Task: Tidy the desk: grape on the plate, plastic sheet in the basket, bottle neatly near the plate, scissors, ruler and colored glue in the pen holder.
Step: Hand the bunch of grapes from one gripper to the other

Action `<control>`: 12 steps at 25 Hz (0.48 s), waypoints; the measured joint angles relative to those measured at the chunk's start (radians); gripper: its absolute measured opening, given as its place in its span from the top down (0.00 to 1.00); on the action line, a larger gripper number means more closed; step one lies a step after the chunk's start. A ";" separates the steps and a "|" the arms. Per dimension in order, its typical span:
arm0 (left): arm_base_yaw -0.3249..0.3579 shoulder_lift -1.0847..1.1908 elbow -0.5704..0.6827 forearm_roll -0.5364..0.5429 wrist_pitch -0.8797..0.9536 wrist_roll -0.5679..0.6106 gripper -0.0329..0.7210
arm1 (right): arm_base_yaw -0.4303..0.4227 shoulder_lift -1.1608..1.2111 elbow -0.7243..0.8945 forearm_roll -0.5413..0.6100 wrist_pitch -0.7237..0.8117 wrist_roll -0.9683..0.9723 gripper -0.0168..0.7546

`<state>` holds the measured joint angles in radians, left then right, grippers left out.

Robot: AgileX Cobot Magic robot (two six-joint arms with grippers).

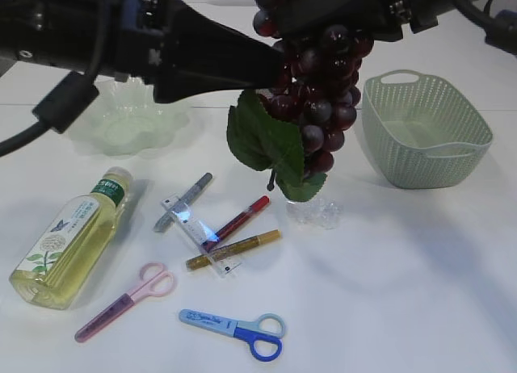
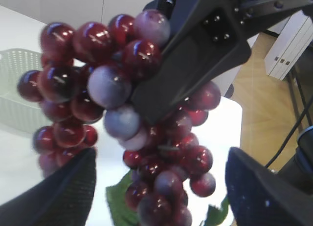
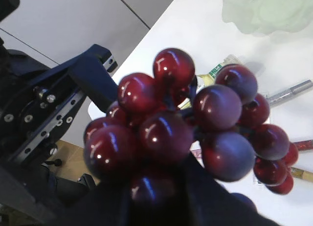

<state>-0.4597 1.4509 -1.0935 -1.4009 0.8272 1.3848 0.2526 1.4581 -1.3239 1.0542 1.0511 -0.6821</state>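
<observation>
Red grape bunch (image 1: pixel 319 90) in right gripper (image 3: pixel 161 187)

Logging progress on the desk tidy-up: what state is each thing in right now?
grape bunch: hanging in the air, held by right gripper
left gripper: open beside the bunch
plate: empty
basket: upright, empty
bottle: lying down, capped
pink scissors: closed, flat
blue scissors: closed, flat

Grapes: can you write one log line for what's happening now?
right gripper: holds grapes aloft | left gripper: open beside them | plate: empty
</observation>
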 joint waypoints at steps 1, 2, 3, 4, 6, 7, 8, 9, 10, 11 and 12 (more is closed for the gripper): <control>-0.013 0.005 0.000 -0.009 -0.010 0.000 0.16 | 0.000 0.000 0.000 0.000 -0.002 -0.005 0.75; -0.023 0.012 0.000 -0.018 -0.020 0.000 0.16 | 0.000 0.000 0.000 0.000 -0.003 -0.009 0.75; -0.034 0.014 0.000 -0.023 -0.031 0.000 0.16 | 0.000 0.000 0.000 0.000 -0.005 -0.009 0.75; -0.041 0.022 0.000 -0.030 -0.036 0.000 0.16 | 0.000 0.000 0.000 0.000 -0.007 -0.011 0.75; -0.047 0.031 0.000 -0.044 -0.043 0.000 0.16 | 0.000 0.000 0.000 0.000 -0.014 -0.011 0.76; -0.049 0.038 0.000 -0.056 -0.046 0.000 0.16 | 0.000 0.000 0.000 0.000 -0.016 -0.012 0.76; -0.051 0.044 0.000 -0.073 -0.050 0.000 0.16 | 0.000 0.000 0.000 0.001 -0.020 -0.013 0.76; -0.051 0.050 0.000 -0.084 -0.054 0.000 0.16 | 0.000 0.000 0.000 0.004 -0.020 -0.013 0.76; -0.053 0.055 0.000 -0.094 -0.055 0.000 0.16 | 0.000 0.000 0.000 0.007 -0.021 -0.016 0.76; -0.054 0.063 0.000 -0.104 -0.055 0.000 0.16 | 0.000 0.000 0.000 0.008 -0.024 -0.016 0.76; -0.056 0.071 0.000 -0.108 -0.056 0.000 0.16 | 0.000 0.000 0.000 0.013 -0.024 -0.018 0.76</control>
<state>-0.5152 1.5216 -1.0935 -1.5089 0.7708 1.3848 0.2526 1.4581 -1.3239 1.0676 1.0276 -0.7003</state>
